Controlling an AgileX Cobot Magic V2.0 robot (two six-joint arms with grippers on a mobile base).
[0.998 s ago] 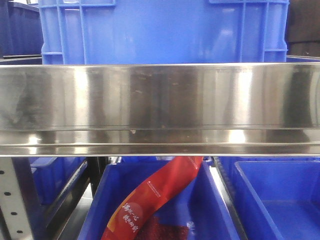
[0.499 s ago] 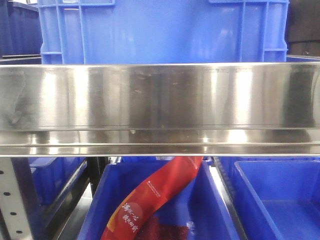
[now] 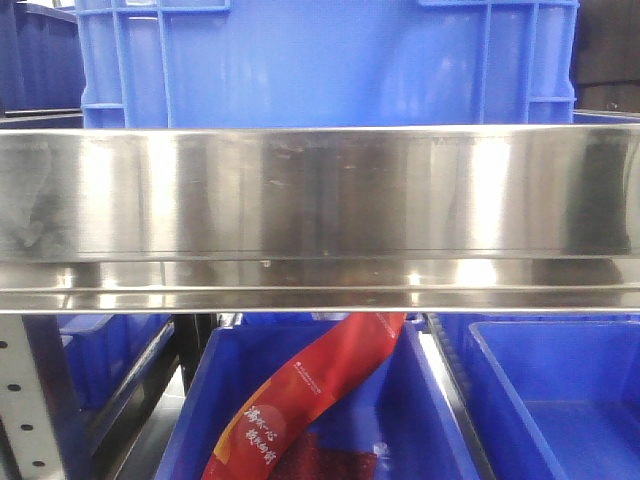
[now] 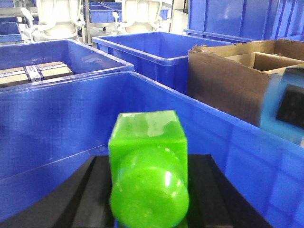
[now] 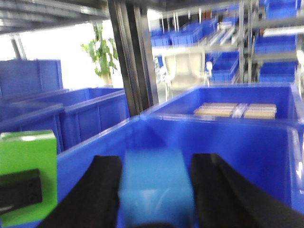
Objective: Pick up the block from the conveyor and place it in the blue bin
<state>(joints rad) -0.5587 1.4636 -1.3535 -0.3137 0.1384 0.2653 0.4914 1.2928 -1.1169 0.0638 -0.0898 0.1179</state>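
Both end effectors grip blocks, left (image 4: 148,199) green, right (image 5: 156,190) blue.

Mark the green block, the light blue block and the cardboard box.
green block (image 4: 147,164), left wrist view, its top face
light blue block (image 5: 156,187), right wrist view, its front face
cardboard box (image 4: 223,80), left wrist view, its near side wall

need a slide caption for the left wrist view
Left tool holding a green block over a blue bin, cardboard box behind.
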